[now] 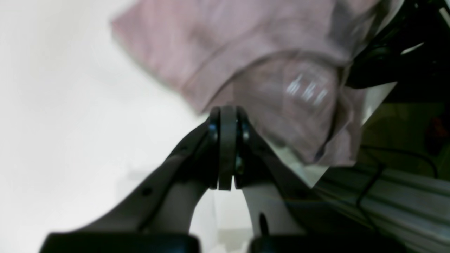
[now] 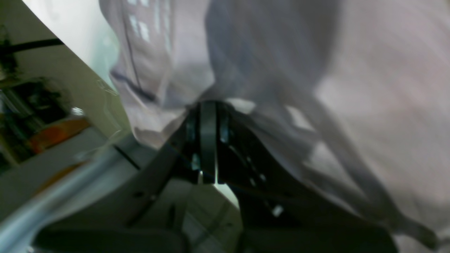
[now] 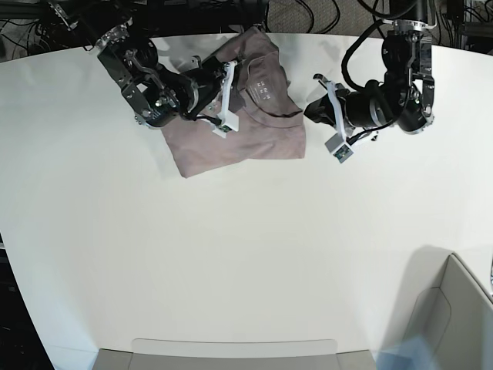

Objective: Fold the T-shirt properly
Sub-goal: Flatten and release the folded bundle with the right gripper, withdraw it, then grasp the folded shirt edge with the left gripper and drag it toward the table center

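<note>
The mauve-pink T-shirt [image 3: 246, 131] lies partly folded at the far middle of the white table [image 3: 231, 254], with small pale marks [image 3: 262, 87] facing up. My right gripper [image 3: 229, 91] is over the shirt's far left part. In the right wrist view this gripper [image 2: 207, 107] is shut, and the shirt fabric [image 2: 369, 88] bunches around its tips. My left gripper [image 3: 314, 106] sits just right of the shirt's right edge. In the left wrist view it [image 1: 226, 116] is shut with nothing between its fingers, and the shirt [image 1: 218, 45] lies just beyond its tips.
The shirt's far edge lies at the table's back edge, with dark cables [image 3: 308, 11] behind it. A grey bin [image 3: 454, 308] stands at the near right corner. A pale tray edge [image 3: 231, 354] runs along the near side.
</note>
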You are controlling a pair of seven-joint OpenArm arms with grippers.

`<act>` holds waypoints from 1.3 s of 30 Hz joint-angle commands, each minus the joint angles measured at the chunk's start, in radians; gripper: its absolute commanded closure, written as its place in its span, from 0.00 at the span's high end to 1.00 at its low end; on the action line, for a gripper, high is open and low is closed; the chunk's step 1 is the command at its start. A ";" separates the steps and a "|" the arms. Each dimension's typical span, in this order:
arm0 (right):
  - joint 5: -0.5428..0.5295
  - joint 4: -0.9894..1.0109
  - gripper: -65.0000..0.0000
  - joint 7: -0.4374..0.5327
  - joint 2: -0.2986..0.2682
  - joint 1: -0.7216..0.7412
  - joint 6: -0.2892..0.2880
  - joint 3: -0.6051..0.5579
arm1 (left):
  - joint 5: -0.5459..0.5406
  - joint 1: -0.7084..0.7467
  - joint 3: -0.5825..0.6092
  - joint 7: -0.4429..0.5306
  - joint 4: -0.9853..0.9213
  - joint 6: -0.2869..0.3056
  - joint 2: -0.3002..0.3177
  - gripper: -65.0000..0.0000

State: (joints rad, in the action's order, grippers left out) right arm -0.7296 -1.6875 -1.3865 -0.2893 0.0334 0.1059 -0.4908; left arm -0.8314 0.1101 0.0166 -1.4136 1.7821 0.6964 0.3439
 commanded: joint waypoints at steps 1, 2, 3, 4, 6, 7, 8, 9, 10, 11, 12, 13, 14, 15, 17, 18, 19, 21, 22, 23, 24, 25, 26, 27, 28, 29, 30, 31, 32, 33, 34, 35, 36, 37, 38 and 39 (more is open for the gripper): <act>-0.020 0.004 0.00 0.032 0.009 0.018 0.005 0.008 | -0.021 -0.013 -0.007 0.017 0.017 0.002 0.007 0.00; -0.020 0.025 0.00 0.071 0.019 0.026 0.005 0.005 | -0.021 -0.013 -0.007 0.017 0.017 0.002 0.007 0.00; -0.020 0.050 0.00 0.118 0.028 0.036 0.005 0.002 | -0.021 -0.013 -0.007 0.017 0.017 0.002 0.007 0.00; -0.021 0.073 0.00 0.152 0.034 0.047 0.005 0.001 | -0.021 -0.013 -0.007 0.017 0.017 0.002 0.007 0.00; -0.021 0.128 0.00 0.213 0.075 0.087 0.005 -0.019 | -0.021 0.001 -0.007 0.017 0.017 0.002 0.007 0.00; -0.021 0.165 0.00 0.246 0.098 0.113 0.005 -0.027 | -0.021 0.004 -0.008 0.017 0.017 0.002 0.007 0.00; -0.021 0.201 0.00 0.292 0.121 0.135 0.005 -0.030 | -0.021 0.006 -0.008 0.017 0.017 0.002 0.007 0.00; -0.021 0.232 0.00 0.342 0.144 0.150 0.005 -0.030 | -0.021 0.006 -0.008 0.017 0.017 0.002 0.007 0.00; -0.021 0.252 0.00 0.399 0.167 0.161 0.007 -0.026 | -0.021 0.006 -0.008 0.017 0.017 0.002 0.007 0.00; -0.021 0.261 0.00 0.457 0.178 0.165 0.010 -0.026 | -0.021 0.006 -0.008 0.017 0.017 0.002 0.007 0.00; -0.021 0.263 0.00 0.520 0.180 0.167 0.016 -0.026 | -0.021 0.006 -0.008 0.017 0.017 0.002 0.007 0.00; -0.026 0.261 0.00 0.572 0.178 0.167 0.016 -0.026 | -0.021 0.006 -0.008 0.017 0.017 0.002 0.007 0.00; -0.026 0.246 0.00 0.625 0.177 0.162 0.018 -0.026 | -0.021 0.006 -0.008 0.017 0.017 0.002 0.007 0.00; -0.026 0.232 0.00 0.665 0.175 0.159 0.018 -0.026 | -0.021 0.006 -0.008 0.017 0.017 0.002 0.007 0.00; -0.026 0.183 0.00 0.723 0.154 0.142 0.019 -0.004 | -0.019 0.006 -0.008 0.017 0.017 0.002 0.008 0.00; -0.026 0.152 0.00 0.734 0.143 0.128 0.019 0.019 | -0.019 0.006 -0.008 0.017 0.017 0.002 0.008 0.00; -0.026 0.112 0.00 0.738 0.134 0.115 0.019 0.054 | -0.019 0.006 -0.008 0.017 0.017 0.002 0.008 0.00; -0.023 0.028 0.00 0.737 0.126 0.064 0.025 0.152 | -0.019 0.006 -0.008 0.017 0.017 0.002 0.008 0.00; -0.021 -0.015 0.00 0.732 0.121 0.036 0.041 0.217 | -0.019 0.006 -0.007 0.017 0.017 0.002 0.008 0.00; -0.021 -0.052 0.00 0.712 0.103 0.013 0.059 0.272 | -0.019 0.006 -0.007 0.017 0.017 0.002 0.008 0.00; -0.021 -0.089 0.00 0.671 0.072 -0.003 0.081 0.330 | -0.019 0.006 -0.004 0.017 0.017 0.002 0.008 0.00; -0.021 -0.124 0.00 0.615 0.037 -0.014 0.101 0.383 | -0.019 0.006 0.000 0.017 0.017 0.002 0.007 0.00; -0.025 -0.144 0.00 0.554 0.011 -0.017 0.113 0.416 | -0.019 0.006 0.000 0.017 0.015 0.002 0.007 0.00; -0.025 -0.159 0.00 0.482 -0.017 -0.017 0.125 0.450 | -0.019 0.006 0.001 0.017 0.015 0.002 0.005 0.00; -0.023 -0.171 0.00 0.408 -0.043 -0.020 0.134 0.485 | -0.019 0.006 0.001 0.017 0.015 0.002 0.005 0.00; -0.026 -0.182 0.00 0.327 -0.064 -0.020 0.137 0.521 | -0.019 0.006 0.001 0.017 0.015 0.002 0.005 0.00; -0.026 -0.188 0.00 0.261 -0.075 -0.020 0.137 0.548 | -0.019 0.004 0.001 0.017 0.015 0.002 0.005 0.00; -0.026 -0.193 0.00 0.195 -0.081 -0.020 0.137 0.570 | -0.019 0.004 0.001 0.017 0.015 0.002 0.005 0.00; -0.026 -0.196 0.00 0.129 -0.087 -0.022 0.136 0.584 | -0.019 0.003 0.001 0.017 0.015 0.002 0.005 0.00; -0.026 -0.201 0.00 0.062 -0.087 -0.022 0.136 0.588 | -0.019 0.003 0.001 0.017 0.015 0.002 0.004 0.00; -0.026 -0.201 0.00 0.008 -0.087 -0.022 0.134 0.588 | -0.019 0.003 0.001 0.017 0.015 0.002 0.004 0.00; -0.026 -0.201 0.00 -0.010 -0.086 -0.022 0.134 0.582 | -0.019 0.003 0.001 0.017 0.015 0.002 0.004 0.00; -0.026 -0.196 0.00 -0.010 -0.081 -0.023 0.125 0.564 | -0.019 0.003 0.001 0.017 0.015 0.002 0.004 0.00; -0.026 -0.191 0.00 -0.010 -0.080 -0.030 0.111 0.538 | -0.019 0.001 0.001 0.017 0.015 0.002 0.002 0.00; -0.020 -0.188 0.00 -0.010 -0.078 -0.031 0.094 0.507 | -0.019 0.001 0.001 0.017 0.015 0.002 0.002 0.00; -0.014 -0.170 0.00 -0.010 -0.070 -0.028 0.081 0.461 | -0.019 0.001 0.001 0.017 0.015 0.002 0.002 0.00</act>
State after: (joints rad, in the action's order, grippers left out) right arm -0.7303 -1.8496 -1.3876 -0.3599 -0.0048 0.1886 -0.0288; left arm -0.8356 0.1226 0.0208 -1.4105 1.7824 0.6968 0.3374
